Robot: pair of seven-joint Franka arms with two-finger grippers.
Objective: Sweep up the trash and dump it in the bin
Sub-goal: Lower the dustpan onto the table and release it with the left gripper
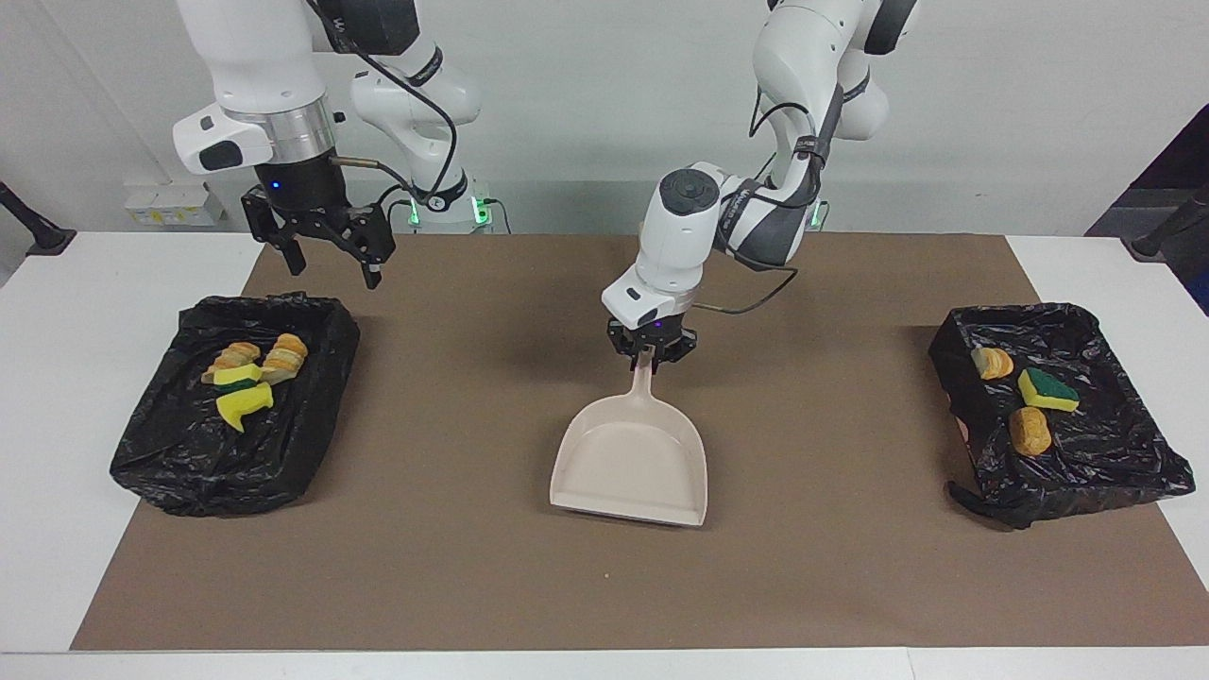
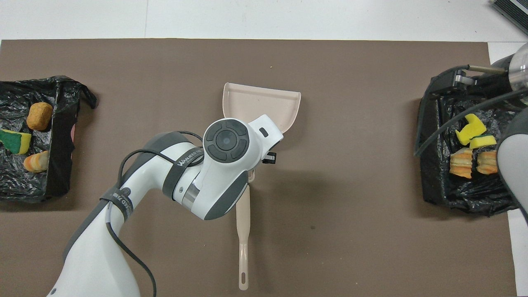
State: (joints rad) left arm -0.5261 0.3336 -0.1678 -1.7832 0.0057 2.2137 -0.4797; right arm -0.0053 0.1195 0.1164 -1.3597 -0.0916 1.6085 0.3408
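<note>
**Dustpan held mid-mat, scraps lying in both lined bins**

While the left claw point(image 1: 650, 351) pinches the handle of the beige dustpan point(image 1: 633, 460), the pan hangs at a tilt over the middle of the brown mat point(image 1: 472, 567), handle toward the robots, open lip pointing away from them. Whether the lip touches the mat cannot be told.

Overhead, the left arm covers the brush head; only the beige brush handle point(image 2: 243, 243) shows, lying on the mat nearer to the robots than the pan.

Right claw point(image 1: 326, 253): fingers spread wide, holding nothing, up in the air over the mat's edge beside the bin at the right arm's end of the surface point(image 1: 57, 378).

Trash, right arm's end: black-lined bin point(image 1: 189, 463) holds two tan-orange lumps point(image 1: 260, 357) and yellow sponge pieces point(image 1: 241, 392), bunched together.

Trash, left arm's end: second black-lined bin point(image 1: 1115, 453) holds two tan-orange lumps point(image 1: 1030, 430) and one green-backed yellow sponge point(image 1: 1047, 389), lying slightly apart.

No scraps seen on the mat itself.
</note>
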